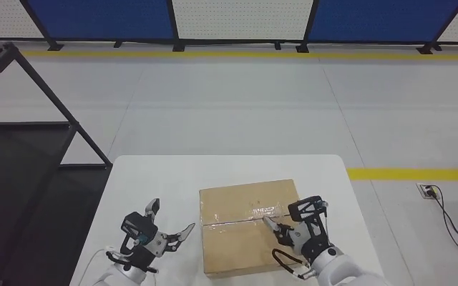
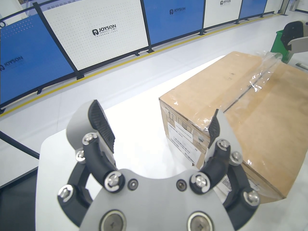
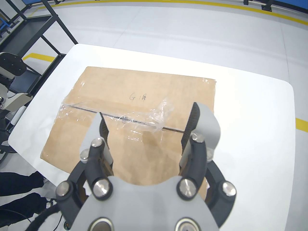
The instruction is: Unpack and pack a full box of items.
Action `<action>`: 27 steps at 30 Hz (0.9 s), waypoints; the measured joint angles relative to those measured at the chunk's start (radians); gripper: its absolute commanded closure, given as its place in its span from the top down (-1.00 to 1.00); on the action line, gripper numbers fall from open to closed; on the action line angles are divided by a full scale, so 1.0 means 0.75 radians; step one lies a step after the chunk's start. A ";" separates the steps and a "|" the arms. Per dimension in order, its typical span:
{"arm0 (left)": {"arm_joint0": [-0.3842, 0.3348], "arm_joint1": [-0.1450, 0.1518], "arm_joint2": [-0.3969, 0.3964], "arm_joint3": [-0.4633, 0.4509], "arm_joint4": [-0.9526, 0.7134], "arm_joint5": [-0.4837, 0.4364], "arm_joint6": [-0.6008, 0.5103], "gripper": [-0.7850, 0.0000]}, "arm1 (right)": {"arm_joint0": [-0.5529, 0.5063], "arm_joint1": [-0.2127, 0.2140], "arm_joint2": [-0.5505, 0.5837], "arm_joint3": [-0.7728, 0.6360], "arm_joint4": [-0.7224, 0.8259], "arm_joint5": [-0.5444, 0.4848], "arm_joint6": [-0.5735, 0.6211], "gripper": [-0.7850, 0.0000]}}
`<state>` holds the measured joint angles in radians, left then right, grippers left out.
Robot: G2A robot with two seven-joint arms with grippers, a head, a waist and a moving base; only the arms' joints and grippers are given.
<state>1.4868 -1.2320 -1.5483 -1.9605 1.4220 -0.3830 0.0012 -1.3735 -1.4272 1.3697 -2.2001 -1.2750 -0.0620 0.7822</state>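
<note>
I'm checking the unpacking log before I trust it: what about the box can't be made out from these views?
- Contents of the cardboard box: hidden in all views, because the top flaps lie shut.
- Whether the clear tape along the seam is cut through: right wrist view, the tape is crumpled and glaring.
- Labels on the box's side: left wrist view, the print is too small and partly behind the left gripper.

I see the brown cardboard box (image 1: 243, 243) lying flat on the white table (image 1: 157, 186), flaps shut, with crumpled clear tape (image 3: 158, 115) lifting along its centre seam and a printed label on one side.
</note>
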 measured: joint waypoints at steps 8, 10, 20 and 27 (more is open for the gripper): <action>-0.006 -0.008 0.036 -0.042 -0.056 0.109 0.007 1.00 | -0.020 0.007 -0.063 0.011 -0.002 -0.094 -0.150 -1.00; -0.011 -0.011 0.039 -0.050 -0.088 0.152 -0.007 1.00 | -0.003 0.008 -0.092 0.032 -0.003 -0.119 -0.157 -1.00; -0.023 -0.010 0.053 -0.045 -0.101 0.166 -0.032 1.00 | 0.198 -0.001 -0.159 0.291 0.104 -0.080 -0.107 -1.00; -0.035 -0.009 0.061 -0.040 -0.096 0.166 -0.041 1.00 | 0.165 0.008 -0.109 0.290 0.146 -0.072 -0.116 -1.00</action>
<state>1.4604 -1.2388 -1.5029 -1.9904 1.3501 -0.2585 -0.0295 -1.2500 -1.4209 1.2880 -1.9824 -1.1651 -0.1159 0.6950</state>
